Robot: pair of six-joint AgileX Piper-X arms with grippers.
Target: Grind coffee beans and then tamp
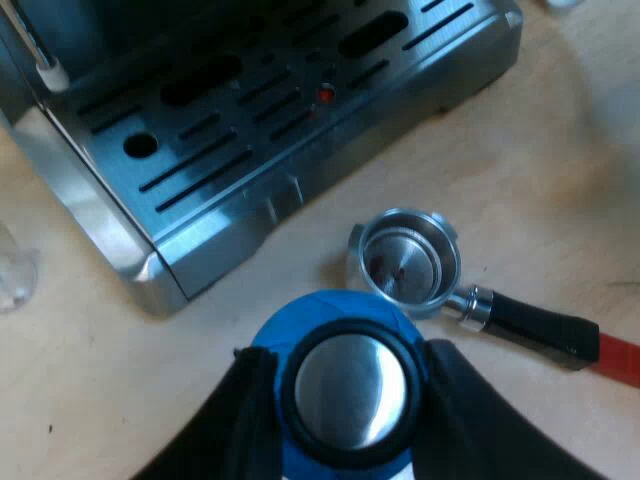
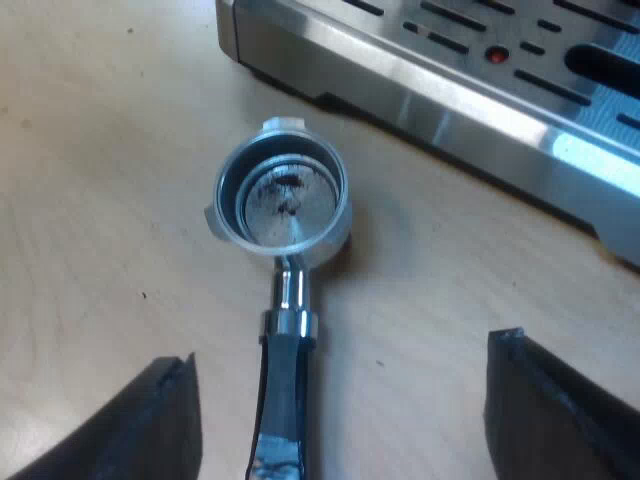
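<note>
The left gripper (image 1: 347, 372) has its fingers closed round the tamper (image 1: 345, 395), near the holder (image 1: 405, 265), which lies on the worktop (image 2: 90, 150) just beside the machine (image 1: 250, 120). The right gripper (image 2: 342, 355) hangs wide open and empty astride the handle (image 2: 285, 390). The basket (image 2: 283, 205) looks almost bare, so grip the handle squarely and keep it level for grinding before tamping.

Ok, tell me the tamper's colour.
The tamper is blue with a silver metal face; left wrist view shows it best.
</note>
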